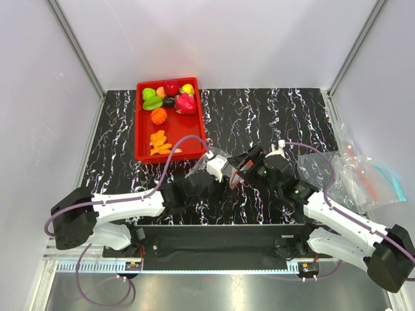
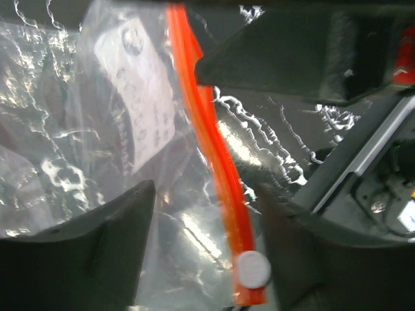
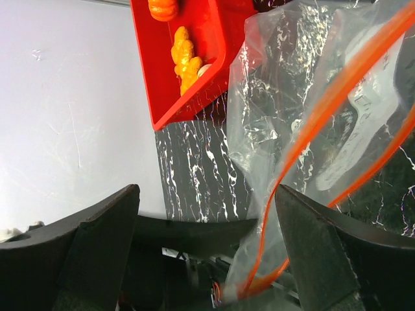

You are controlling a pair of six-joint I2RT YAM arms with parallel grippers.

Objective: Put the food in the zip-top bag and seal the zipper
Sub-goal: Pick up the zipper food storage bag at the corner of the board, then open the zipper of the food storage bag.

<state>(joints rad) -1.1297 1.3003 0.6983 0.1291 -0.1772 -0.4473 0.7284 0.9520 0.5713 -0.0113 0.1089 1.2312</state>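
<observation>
Left gripper (image 2: pixel 206 217), jaws apart, straddles the zipper (image 2: pixel 206 129) of the zip-top bag (image 2: pixel 130 129); only its wrist view shows the strip's white round tab (image 2: pixel 253 269). Right gripper (image 3: pixel 207 194), jaws wide, has the strip between its fingers (image 3: pixel 324 259). Top view alone shows all the food (image 1: pixel 170 97) in the red tray (image 1: pixel 146 129), on a black marbled table (image 1: pixel 272 116) between white walls (image 1: pixel 214 39).

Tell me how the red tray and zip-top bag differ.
The red tray is opaque and lies flat at far left; the zip-top bag is clear, bunched between the left end effector and right end effector. The tray holds the toy food; the bag shows none inside. Both are open.
</observation>
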